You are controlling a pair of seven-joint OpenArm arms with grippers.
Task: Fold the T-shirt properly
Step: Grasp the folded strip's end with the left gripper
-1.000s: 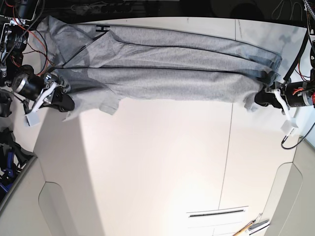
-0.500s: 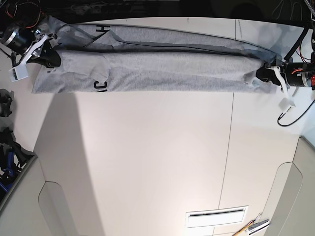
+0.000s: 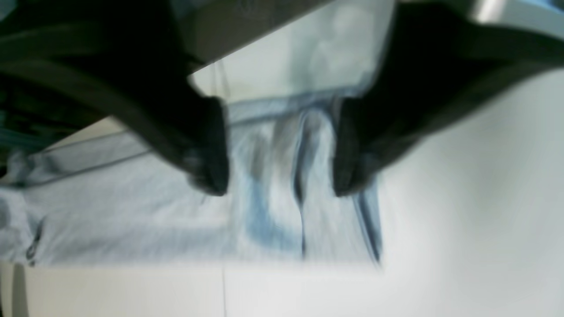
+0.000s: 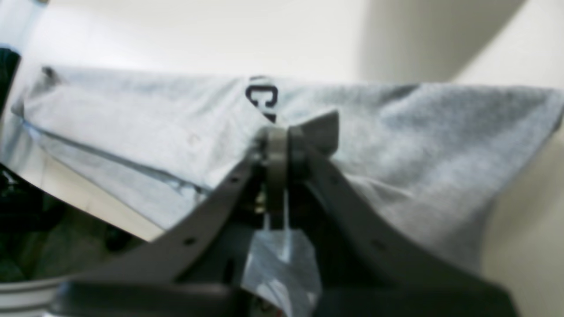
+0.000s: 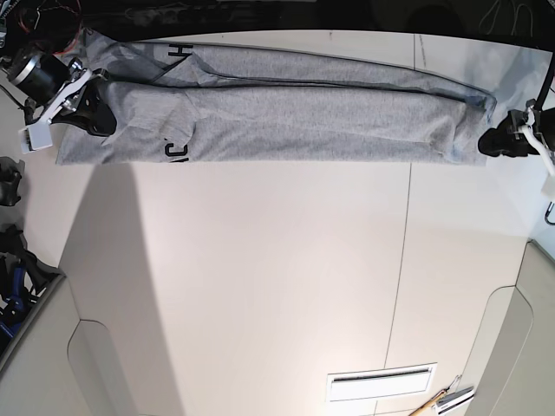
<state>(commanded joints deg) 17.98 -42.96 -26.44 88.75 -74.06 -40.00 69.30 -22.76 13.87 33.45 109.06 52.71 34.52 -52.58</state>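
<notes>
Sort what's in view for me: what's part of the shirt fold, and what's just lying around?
Part of the job:
T-shirt, folded lengthwise at the table's far edge
right gripper, on the shirt's end
left gripper, open, over the other end

Lying about:
tools at the near edge
vent slot
table

The left gripper (image 5: 496,141) has broad black fingers (image 3: 198,145) with rounded tips and a white bracket behind them. The right gripper (image 5: 94,117) has dark grey, tapering fingers (image 4: 211,202) with small round holes, plus a white bracket, a black-and-silver cylindrical motor and red wires.
</notes>
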